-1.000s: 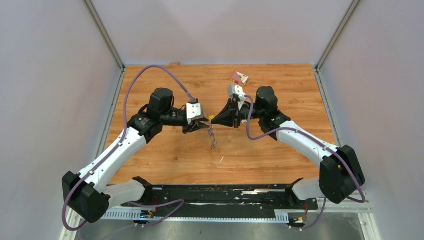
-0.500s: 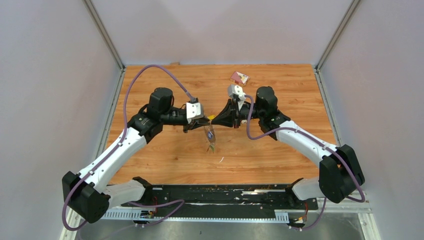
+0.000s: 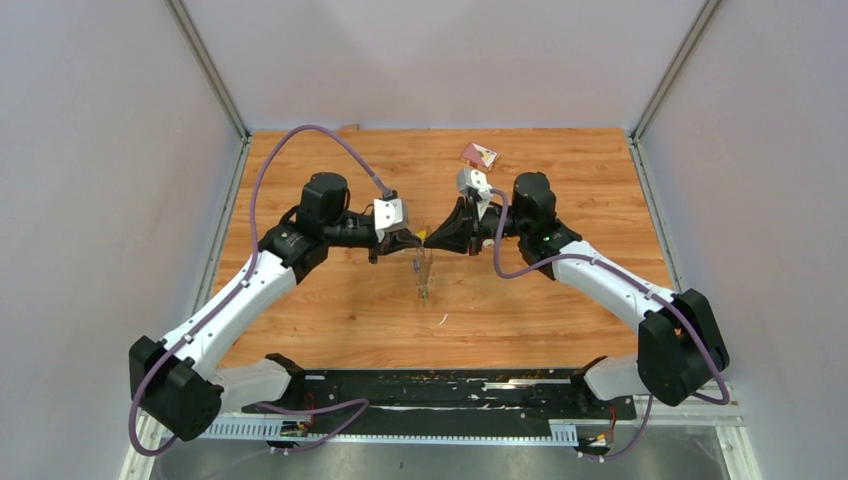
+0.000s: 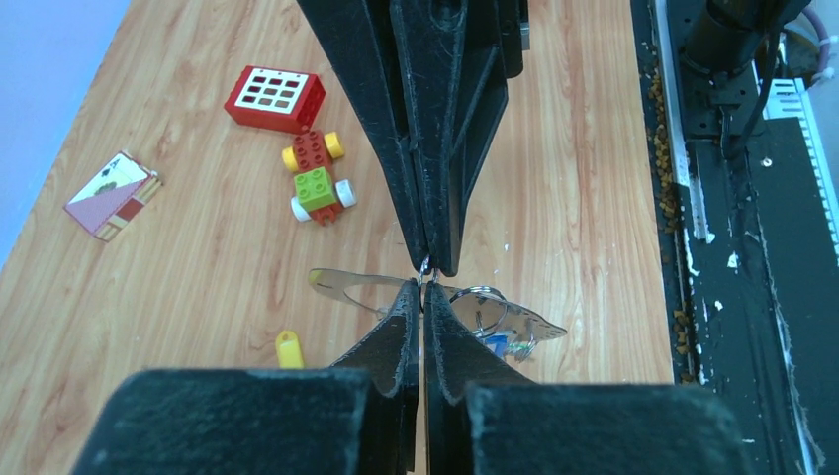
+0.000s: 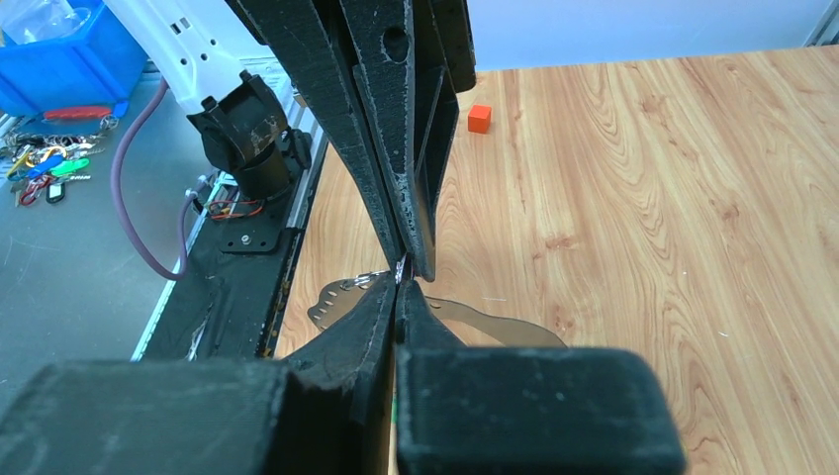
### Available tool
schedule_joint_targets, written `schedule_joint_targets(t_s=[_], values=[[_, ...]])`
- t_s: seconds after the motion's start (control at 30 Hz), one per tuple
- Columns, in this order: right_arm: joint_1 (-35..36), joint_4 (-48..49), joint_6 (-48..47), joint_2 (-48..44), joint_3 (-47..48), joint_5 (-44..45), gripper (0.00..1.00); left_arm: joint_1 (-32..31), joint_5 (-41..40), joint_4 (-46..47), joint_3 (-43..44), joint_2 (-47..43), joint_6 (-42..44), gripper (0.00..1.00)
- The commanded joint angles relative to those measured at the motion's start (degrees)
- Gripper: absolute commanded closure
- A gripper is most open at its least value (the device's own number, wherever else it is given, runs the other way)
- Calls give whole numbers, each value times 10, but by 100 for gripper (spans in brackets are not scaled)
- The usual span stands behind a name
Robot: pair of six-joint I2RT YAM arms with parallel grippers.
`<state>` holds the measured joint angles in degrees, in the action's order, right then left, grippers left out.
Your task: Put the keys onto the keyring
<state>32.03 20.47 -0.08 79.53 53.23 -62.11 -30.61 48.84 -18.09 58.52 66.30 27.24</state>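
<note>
the left claw [image 3: 412, 240] and the right claw [image 3: 428, 239] meet tip to tip in the air above the middle of the bench [image 3: 330, 310], each reaching in from its own side. both are closed tight, with no gap showing between the fingers in either wrist view. a glint of thin metal sits right at the spot where the four tips come together, and the keyring [image 3: 424, 275] hangs straight down from that pinch, clear of the wood. from the left wrist its flat grey loop spreads out just under the tips, one end to the left and the other to the right, with a small round wire ring [image 4: 485, 297] and some blue-green bits beside the right end. each claw looks clamped on the top edge of the keyring, though the contact is too small to see finely. the yellow tag of a key [image 4: 288, 348] lies on the bench below and to the left of the loop, apart from it and from both claws. farther off on the wood are a toy car [image 4: 317, 180], a red block [image 4: 275, 97] with a white grid, a card box [image 4: 112, 195], and a small orange cube [image 5: 479, 118].
</note>
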Motion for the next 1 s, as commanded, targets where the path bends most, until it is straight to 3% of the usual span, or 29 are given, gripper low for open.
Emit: schedule_joint_targets(t_s=[0.0,0.13,0.2,0.43,0.6,0.83,0.97], values=[[2,30,3,1,0,-9,100,-1,9,42,-3,7,-42,100],[2,19,-26,-2,-1,2,100,-1,5,50,-4,6,-71,100],[2,-3,-48,-5,4,14,95,-1,-7,44,-1,2,-76,100],[-2,-168,-174,-8,56,90,65,-1,-84,-70,45,-4,-25,100],[-36,-200,-183,-17,63,96,44,-2,-150,-150,77,2,1,100],[-60,-275,-212,-4,77,150,42,-33,-248,-201,97,2,-4,100],[-62,-286,-211,7,74,235,41,-48,-267,-211,102,1,-29,100]])
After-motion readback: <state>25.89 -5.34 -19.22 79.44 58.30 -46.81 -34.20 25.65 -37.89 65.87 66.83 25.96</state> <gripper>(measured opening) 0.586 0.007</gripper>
